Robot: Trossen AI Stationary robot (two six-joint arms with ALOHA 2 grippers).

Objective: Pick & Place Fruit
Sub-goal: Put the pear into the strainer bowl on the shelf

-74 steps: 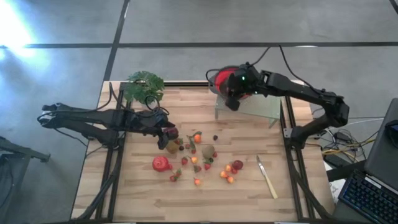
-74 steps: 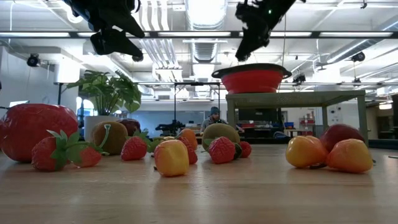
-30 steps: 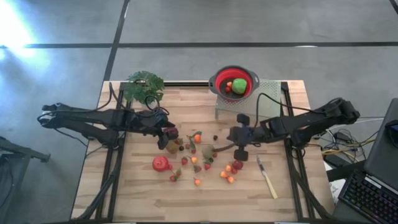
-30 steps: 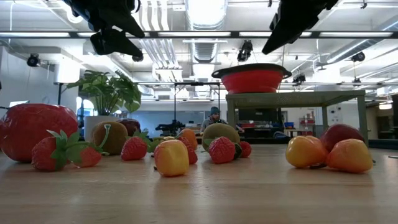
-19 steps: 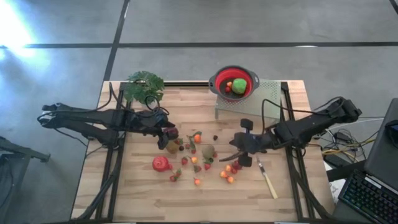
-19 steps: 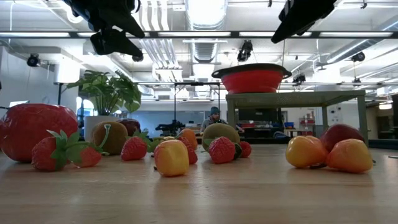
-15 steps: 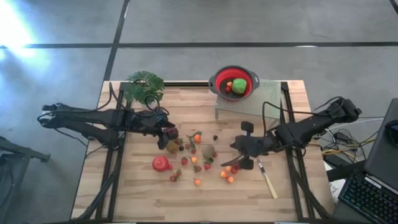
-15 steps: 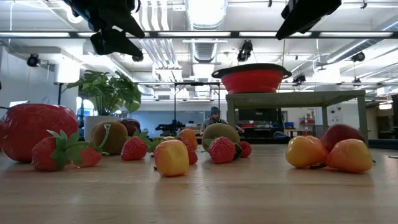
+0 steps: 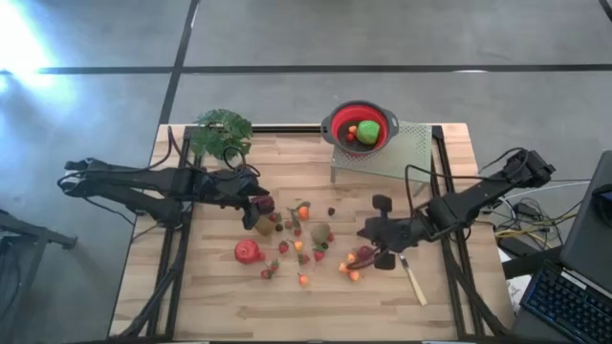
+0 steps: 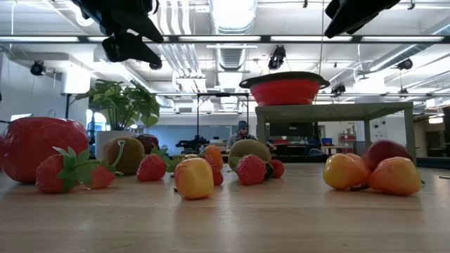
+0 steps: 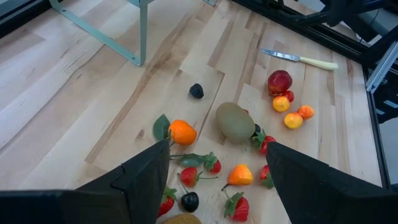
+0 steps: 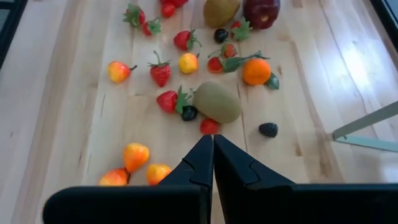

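Small toy fruits lie scattered on the wooden table [image 9: 220,296]: a kiwi [image 9: 320,232] [image 12: 216,102], an orange [image 9: 303,211] [image 11: 181,132], strawberries, yellow-orange pieces [image 12: 135,155] and a big red fruit [image 9: 248,251]. My left gripper [image 9: 260,203] [image 11: 217,150] hovers open above the cluster's left part, nothing between its fingers. My right gripper [image 9: 363,232] [image 12: 212,149] is shut and empty, held above the cluster's right part. In the low view both grippers hang high above the fruit, left [image 10: 130,46] and right [image 10: 351,14].
A red bowl [image 9: 360,127] holding a green and a red fruit stands on a pale raised stand [image 9: 406,162] at the far side. A pale-handled knife [image 9: 411,272] lies right of the fruit. A potted plant [image 9: 222,132] stands at the far left. Black frame rails run along both table sides.
My right gripper has swung toward the table's near edge, has closed, still empty, and now hangs over the fruit at the cluster's right. The fruit has not moved.
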